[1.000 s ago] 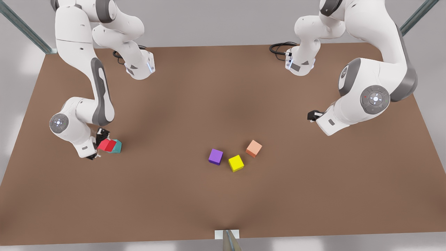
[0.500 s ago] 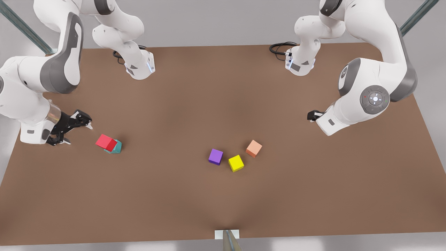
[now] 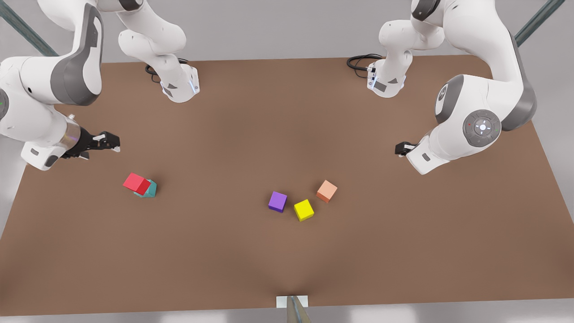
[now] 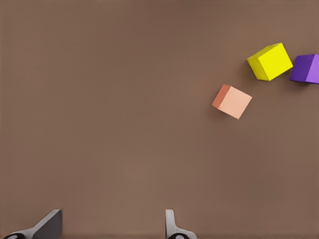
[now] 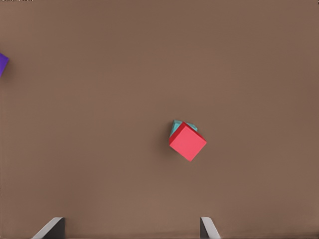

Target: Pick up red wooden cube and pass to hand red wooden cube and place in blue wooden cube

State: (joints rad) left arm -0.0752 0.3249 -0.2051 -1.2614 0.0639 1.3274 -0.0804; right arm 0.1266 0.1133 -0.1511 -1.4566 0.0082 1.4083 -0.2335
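Note:
The red wooden cube (image 3: 136, 183) rests skewed on top of the blue wooden cube (image 3: 151, 190) at the front view's left; the teal one peeks out from under it. In the right wrist view the red wooden cube (image 5: 188, 142) covers most of the blue wooden cube (image 5: 176, 125). My right gripper (image 3: 107, 142) hovers open up and to the left of the stack, apart from it, with nothing between its fingertips (image 5: 207, 226). My left gripper (image 3: 400, 148) waits open at the front view's right, its fingers (image 4: 172, 226) wide apart over bare table.
A purple cube (image 3: 278, 201), a yellow cube (image 3: 304, 210) and a salmon-orange cube (image 3: 327, 191) lie clustered mid-table, also seen as orange cube (image 4: 232, 101) and yellow cube (image 4: 269, 61) from the left wrist. The brown table (image 3: 287, 260) stretches wide around them; arm bases stand at the far edge.
My right gripper let go of the red cube and drew back up and toward the front view's left. The red cube stays on the blue one. The left arm is still.

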